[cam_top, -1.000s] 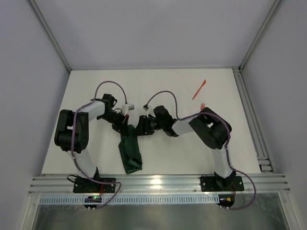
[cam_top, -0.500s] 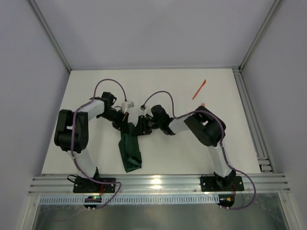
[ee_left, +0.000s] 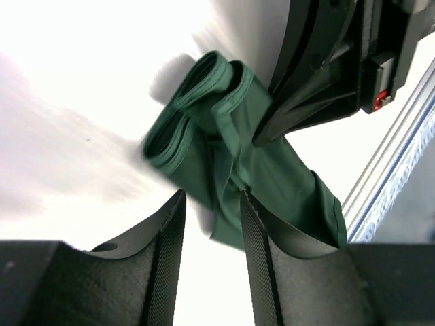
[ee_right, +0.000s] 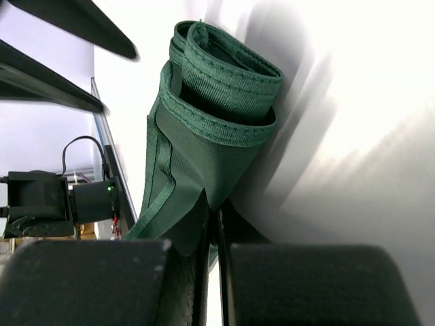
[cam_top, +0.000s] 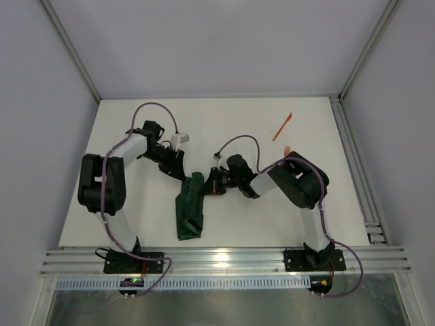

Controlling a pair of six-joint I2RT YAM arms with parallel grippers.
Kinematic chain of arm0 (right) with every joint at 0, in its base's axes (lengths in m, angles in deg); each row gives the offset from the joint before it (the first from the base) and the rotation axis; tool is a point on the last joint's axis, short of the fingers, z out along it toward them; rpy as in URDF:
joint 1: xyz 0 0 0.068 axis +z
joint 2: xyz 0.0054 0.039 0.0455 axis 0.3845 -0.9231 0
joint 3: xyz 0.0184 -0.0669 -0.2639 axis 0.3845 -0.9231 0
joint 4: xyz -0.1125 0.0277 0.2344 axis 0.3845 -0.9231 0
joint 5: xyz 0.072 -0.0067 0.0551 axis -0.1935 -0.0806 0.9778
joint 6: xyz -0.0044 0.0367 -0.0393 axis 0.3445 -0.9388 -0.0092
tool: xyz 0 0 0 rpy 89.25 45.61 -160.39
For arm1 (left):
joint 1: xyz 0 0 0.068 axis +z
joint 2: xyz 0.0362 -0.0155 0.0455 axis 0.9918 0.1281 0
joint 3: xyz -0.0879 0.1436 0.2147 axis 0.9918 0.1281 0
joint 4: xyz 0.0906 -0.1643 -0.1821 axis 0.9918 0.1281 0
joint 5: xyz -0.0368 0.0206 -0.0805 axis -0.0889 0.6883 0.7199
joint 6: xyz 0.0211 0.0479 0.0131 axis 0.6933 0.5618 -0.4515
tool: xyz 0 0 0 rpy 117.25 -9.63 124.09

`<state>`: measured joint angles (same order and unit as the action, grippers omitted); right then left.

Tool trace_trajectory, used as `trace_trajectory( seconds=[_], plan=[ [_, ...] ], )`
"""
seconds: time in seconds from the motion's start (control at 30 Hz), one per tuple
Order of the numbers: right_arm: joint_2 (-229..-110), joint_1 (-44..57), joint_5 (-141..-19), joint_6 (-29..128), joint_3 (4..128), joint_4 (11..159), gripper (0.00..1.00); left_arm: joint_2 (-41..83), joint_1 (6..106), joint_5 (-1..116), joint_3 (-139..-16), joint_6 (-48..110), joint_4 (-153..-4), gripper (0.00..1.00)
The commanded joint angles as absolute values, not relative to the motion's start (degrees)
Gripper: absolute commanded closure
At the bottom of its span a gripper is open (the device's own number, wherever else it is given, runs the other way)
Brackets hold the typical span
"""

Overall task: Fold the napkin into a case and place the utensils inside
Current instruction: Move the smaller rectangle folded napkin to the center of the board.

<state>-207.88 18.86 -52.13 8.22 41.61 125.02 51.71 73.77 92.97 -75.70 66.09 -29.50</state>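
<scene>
The dark green napkin (cam_top: 189,209) lies folded into a narrow, layered case shape, running from mid-table toward the near edge. My right gripper (cam_top: 204,189) is shut on its upper edge; the right wrist view shows the cloth (ee_right: 204,136) pinched between the closed fingertips (ee_right: 212,207). My left gripper (cam_top: 181,170) is open and empty, just up-left of the napkin's top; the left wrist view shows the cloth (ee_left: 251,156) beyond its spread fingers (ee_left: 211,198). The orange knife (cam_top: 282,127) lies at the far right. The orange fork (cam_top: 287,149) lies near it, partly hidden by the right arm.
An aluminium rail (cam_top: 353,163) runs along the table's right side and another (cam_top: 224,259) along the near edge. White walls enclose the back and sides. The right gripper's black body (ee_left: 319,75) shows close to the cloth in the left wrist view.
My left gripper has let go of the napkin and drawn back up-left. My right gripper has moved right and nearer, pulling the napkin's top end to the right.
</scene>
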Motion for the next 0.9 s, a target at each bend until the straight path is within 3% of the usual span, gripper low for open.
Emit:
trace_trajectory(
  seconds=[0.0,0.4,0.87],
  plan=[
    [-204.4,18.6,-58.4,9.4,36.0,123.1,0.96,45.2,75.0,92.2,-79.1,66.4,-25.5,0.59],
    [-197.6,18.6,-65.2,5.4,24.7,128.8,0.96,48.2,68.4,84.7,-71.3,69.4,-26.5,0.56],
    [-197.6,18.7,-67.1,4.5,24.4,129.2,0.95,54.5,64.2,91.9,-71.2,71.2,-24.9,0.59]
  ],
)
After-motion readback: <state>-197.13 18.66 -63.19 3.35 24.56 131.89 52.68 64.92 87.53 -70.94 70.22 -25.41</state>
